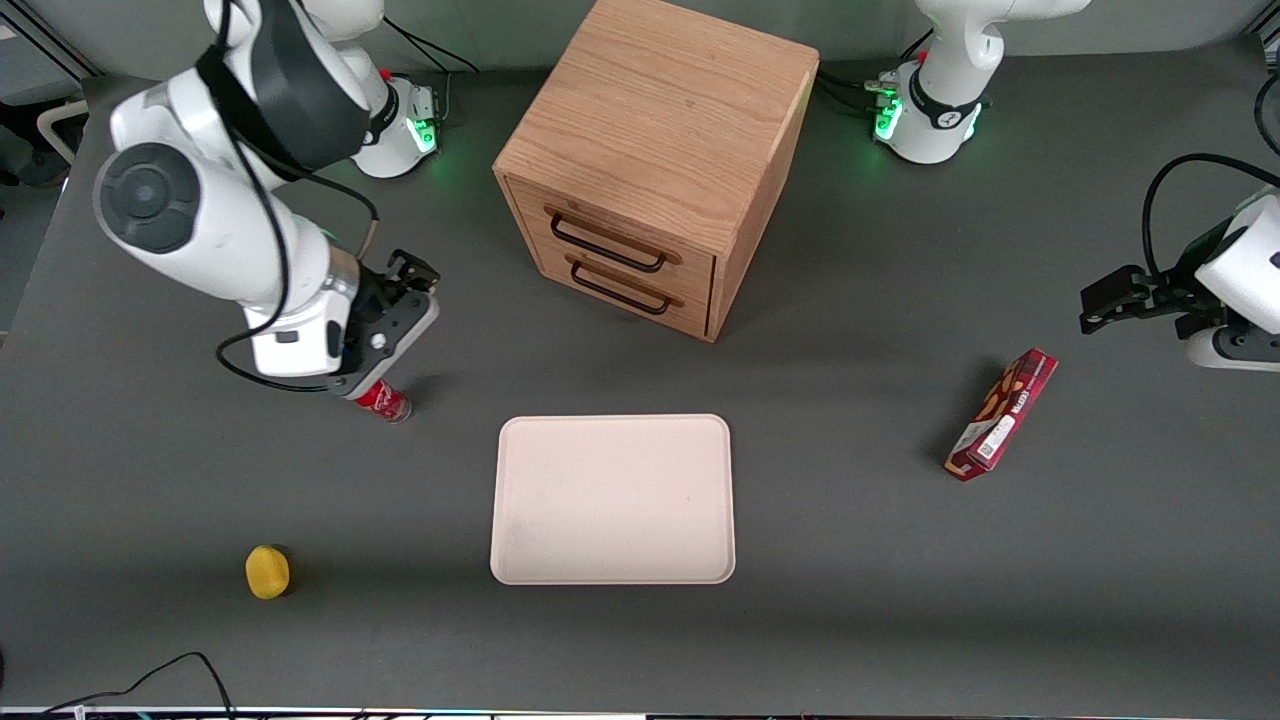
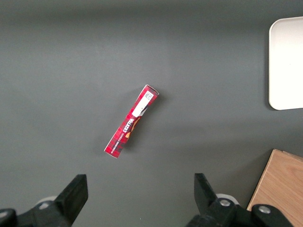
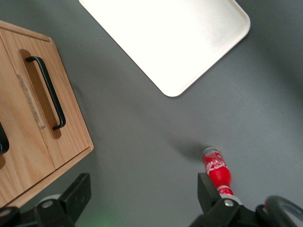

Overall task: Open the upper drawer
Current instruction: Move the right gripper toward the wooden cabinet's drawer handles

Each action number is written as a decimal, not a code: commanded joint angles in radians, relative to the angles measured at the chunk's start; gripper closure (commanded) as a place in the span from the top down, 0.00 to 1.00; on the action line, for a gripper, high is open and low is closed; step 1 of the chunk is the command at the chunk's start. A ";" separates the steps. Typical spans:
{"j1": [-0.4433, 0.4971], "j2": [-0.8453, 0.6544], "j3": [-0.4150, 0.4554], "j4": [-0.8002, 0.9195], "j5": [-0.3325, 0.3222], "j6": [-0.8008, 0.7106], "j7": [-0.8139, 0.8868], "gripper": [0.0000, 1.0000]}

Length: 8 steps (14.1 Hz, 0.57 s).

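The oak cabinet stands at the back middle of the table with both drawers closed. The upper drawer carries a long black wire handle; the lower drawer sits right under it. My right gripper hangs above the table toward the working arm's end, well clear of the cabinet front, and it is open with nothing between its fingers. In the right wrist view the gripper shows bare table between its fingers. Only an edge strip of the upper drawer shows there, beside the lower drawer's handle.
A small red bottle stands on the table just under my hand. A cream tray lies nearer the camera than the cabinet. A yellow fruit sits near the front edge. A red box lies toward the parked arm's end.
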State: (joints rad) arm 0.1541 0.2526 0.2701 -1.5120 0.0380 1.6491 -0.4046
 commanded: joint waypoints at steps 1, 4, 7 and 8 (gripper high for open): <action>0.044 0.014 -0.002 -0.013 -0.020 0.031 -0.003 1.00; 0.073 0.028 0.000 -0.014 0.026 0.041 -0.002 1.00; 0.102 0.016 0.015 -0.051 0.054 0.047 0.061 1.00; 0.097 0.019 0.026 -0.051 0.080 0.054 0.059 1.00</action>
State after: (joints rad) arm 0.2430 0.2825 0.2837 -1.5413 0.0780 1.6837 -0.3752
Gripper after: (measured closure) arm 0.000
